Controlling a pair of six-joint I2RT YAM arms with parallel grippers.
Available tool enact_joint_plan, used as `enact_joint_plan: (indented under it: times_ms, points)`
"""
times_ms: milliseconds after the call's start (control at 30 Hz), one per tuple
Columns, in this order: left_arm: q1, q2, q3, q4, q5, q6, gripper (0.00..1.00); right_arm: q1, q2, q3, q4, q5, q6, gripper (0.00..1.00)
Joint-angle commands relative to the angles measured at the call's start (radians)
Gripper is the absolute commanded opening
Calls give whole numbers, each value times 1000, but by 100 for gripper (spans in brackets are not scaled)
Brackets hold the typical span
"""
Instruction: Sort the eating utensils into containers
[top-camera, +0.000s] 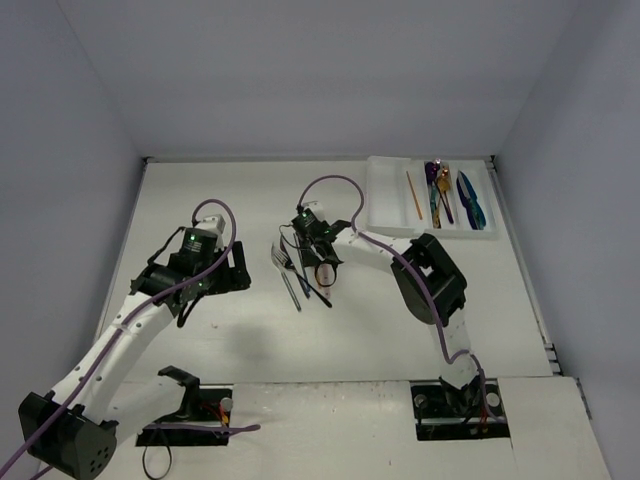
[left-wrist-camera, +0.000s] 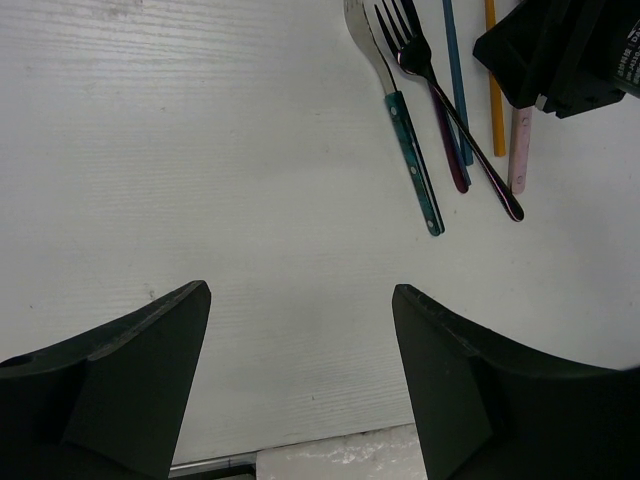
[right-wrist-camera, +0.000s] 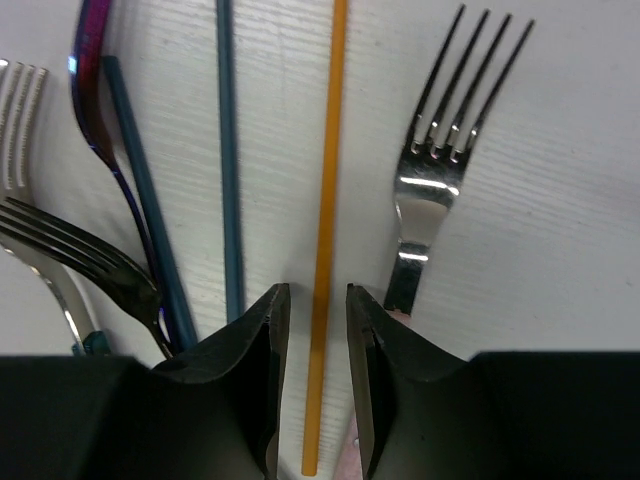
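An orange-gold stick (right-wrist-camera: 328, 200) lies flat on the table, and my right gripper (right-wrist-camera: 318, 290) straddles its near end, jaws narrow with a slim gap on each side, and it is closing. A silver fork (right-wrist-camera: 430, 170) lies just right of the stick and two teal sticks (right-wrist-camera: 229, 180) just left. A purple spoon (right-wrist-camera: 95, 60) and a dark fork (right-wrist-camera: 80, 250) lie further left. My left gripper (left-wrist-camera: 300, 290) hangs wide open over bare table, near a teal-handled fork (left-wrist-camera: 410, 160). The white tray (top-camera: 385, 195) at the back right holds a gold stick (top-camera: 411, 195), purple utensils (top-camera: 437, 180) and blue ones (top-camera: 470, 200).
The loose utensils (top-camera: 290, 275) lie bunched mid-table between the two arms. Side walls close the table in at left and right. The right arm's black wrist (left-wrist-camera: 560, 50) shows at the top right of the left wrist view.
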Motion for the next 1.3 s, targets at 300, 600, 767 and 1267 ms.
enact_joint_plan:
  times_ms: [300,600,767,1267]
  points:
    - [-6,-18,39,1,-12,20,72,8,12,41,-4,28,-14,1]
    - [-6,-27,38,-9,-17,18,72,-145,-162,228,-19,46,-163,0]
    - [-6,-35,31,-8,-20,17,71,-337,-223,219,-20,21,-257,0]
    - [-6,-42,31,-19,-10,8,72,-677,132,487,-20,-134,-462,0]
